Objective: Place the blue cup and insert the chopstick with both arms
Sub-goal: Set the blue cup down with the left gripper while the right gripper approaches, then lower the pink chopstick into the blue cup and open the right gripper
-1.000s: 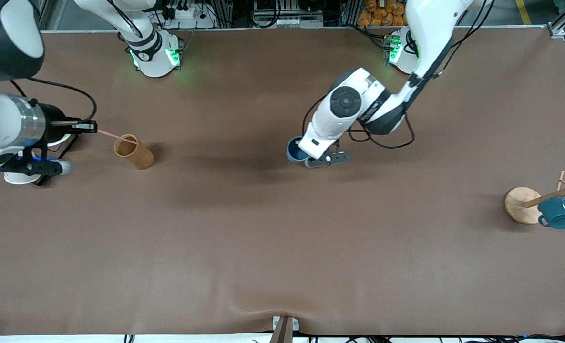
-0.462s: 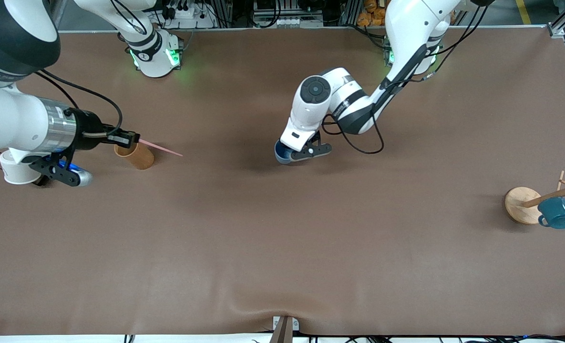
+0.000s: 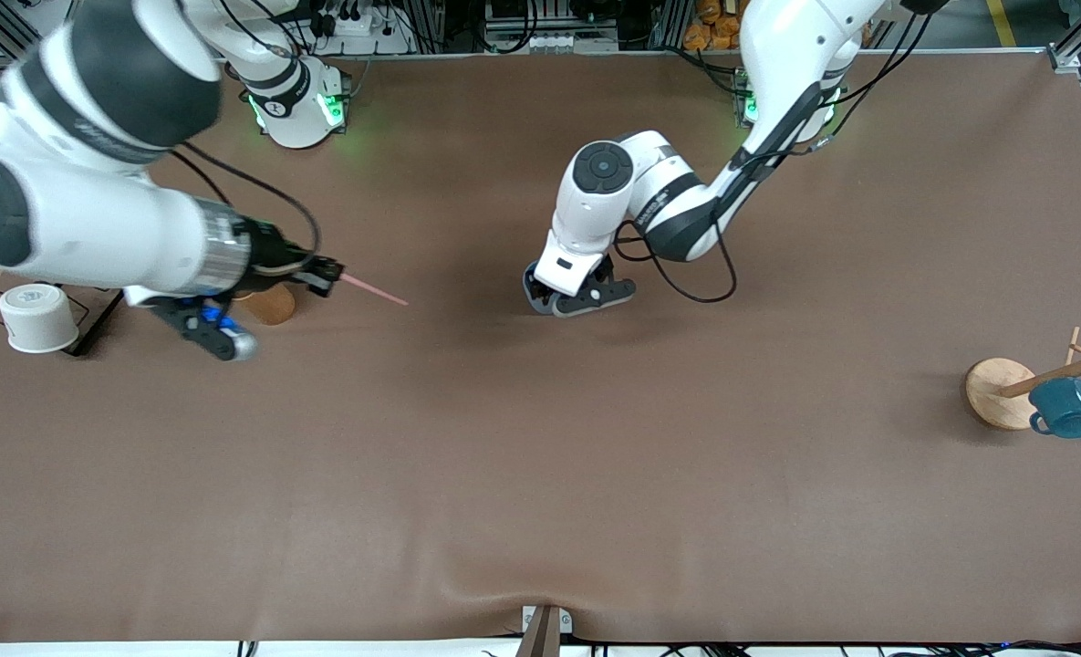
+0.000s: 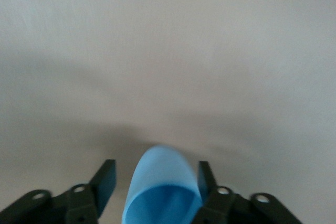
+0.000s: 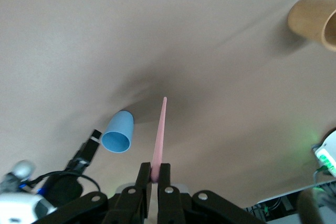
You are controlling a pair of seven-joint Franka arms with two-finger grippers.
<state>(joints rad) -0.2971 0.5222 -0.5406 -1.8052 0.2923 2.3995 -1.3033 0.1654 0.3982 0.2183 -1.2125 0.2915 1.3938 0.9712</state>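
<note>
**Releasing cup and holding chopstick, one per gripper**

Left gripper (image 3: 579, 297) is at mid-worktop (image 3: 540, 474), fingers opening around the blue cup (image 4: 160, 190). Right gripper (image 3: 326, 274) pinches the chopstick (image 3: 373, 290) by one end beside the brown cup (image 3: 269, 303); the free end points toward the blue cup.

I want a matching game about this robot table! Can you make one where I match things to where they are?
Things:
1. blue cup
2. chopstick
3. teal mug
4. white cup

Places:
A. hanging on a wooden rack
B. between the left gripper's fingers
C. on a dark tray
D. pinched in the right gripper

Pairs: 1-B, 2-D, 3-A, 4-C
</note>
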